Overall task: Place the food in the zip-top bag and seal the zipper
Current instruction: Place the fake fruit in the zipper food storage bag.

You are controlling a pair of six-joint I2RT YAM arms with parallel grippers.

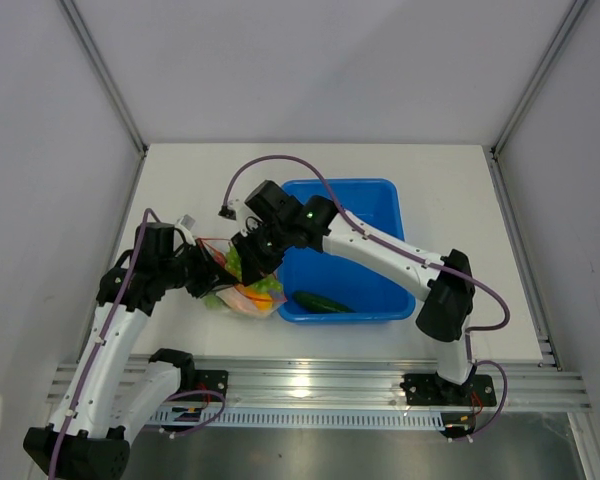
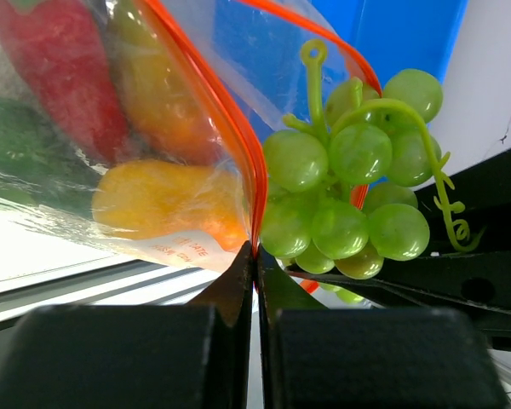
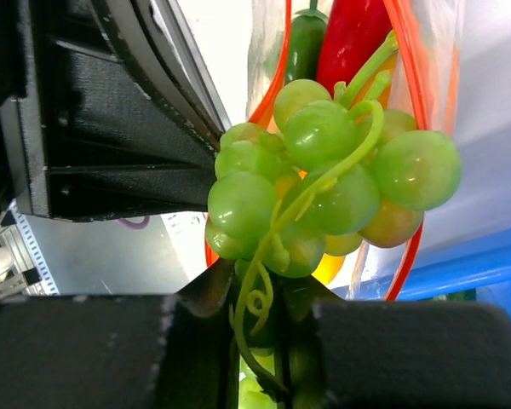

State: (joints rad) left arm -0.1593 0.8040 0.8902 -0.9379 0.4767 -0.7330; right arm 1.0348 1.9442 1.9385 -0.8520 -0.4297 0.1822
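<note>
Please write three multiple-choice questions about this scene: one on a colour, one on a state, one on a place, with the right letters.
1. The bag has a zipper that is: A red-orange, B blue, C green.
2. The right gripper is: A open, B shut on the zipper, C shut on the grapes.
3. The long vegetable lies: A in the bag, B in the tub, C in the right gripper.
Answers: 1 A, the strip along the mouth shows it; 2 C, its fingers pinch the stem; 3 B, it lies by the tub's near wall.
</note>
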